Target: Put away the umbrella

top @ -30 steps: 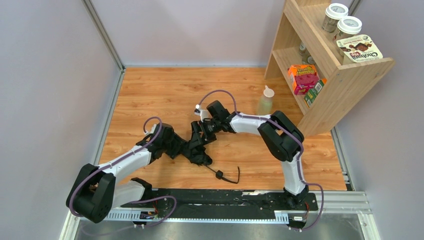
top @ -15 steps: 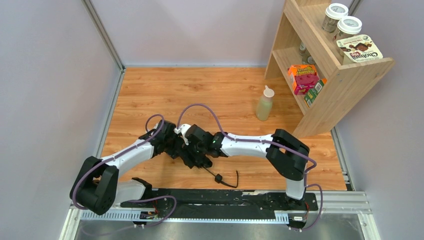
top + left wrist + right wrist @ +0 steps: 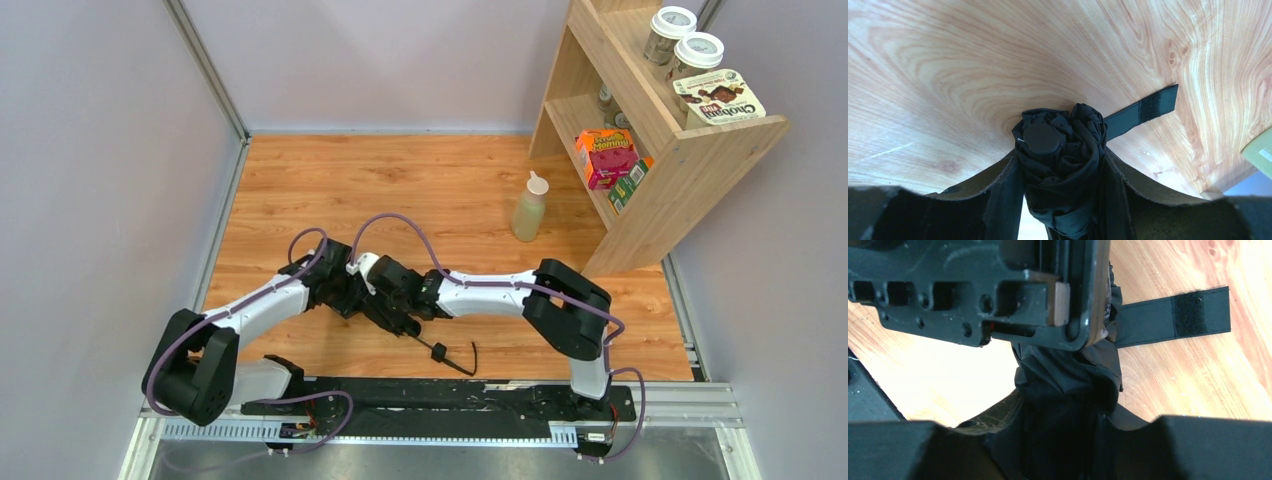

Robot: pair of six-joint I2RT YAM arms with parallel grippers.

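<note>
The umbrella point(image 3: 403, 320) lies folded on the wooden floor, a black bundle with its thin shaft and knob handle point(image 3: 438, 351) pointing toward the near edge. My left gripper point(image 3: 362, 298) is shut on the bundle's canopy end. In the left wrist view the rolled fabric point(image 3: 1063, 150) fills the gap between both fingers point(image 3: 1000, 200), and its round end cap point(image 3: 1040, 137) faces the camera. My right gripper point(image 3: 397, 312) meets the umbrella from the other side; black fabric point(image 3: 1068, 385) is pinched between its jaws. The umbrella's velcro strap point(image 3: 1188, 315) hangs loose over the floor.
A pale green squeeze bottle point(image 3: 529, 208) stands on the floor toward the back right. Beside it is a wooden shelf unit point(image 3: 660, 180) with an orange box point(image 3: 606, 155), jars point(image 3: 672, 30) and a snack box point(image 3: 720, 97). Grey walls enclose the floor.
The right arm swung left and toward the near edge onto the umbrella and its jaws closed on the fabric. The left gripper kept its hold, shifting slightly.
</note>
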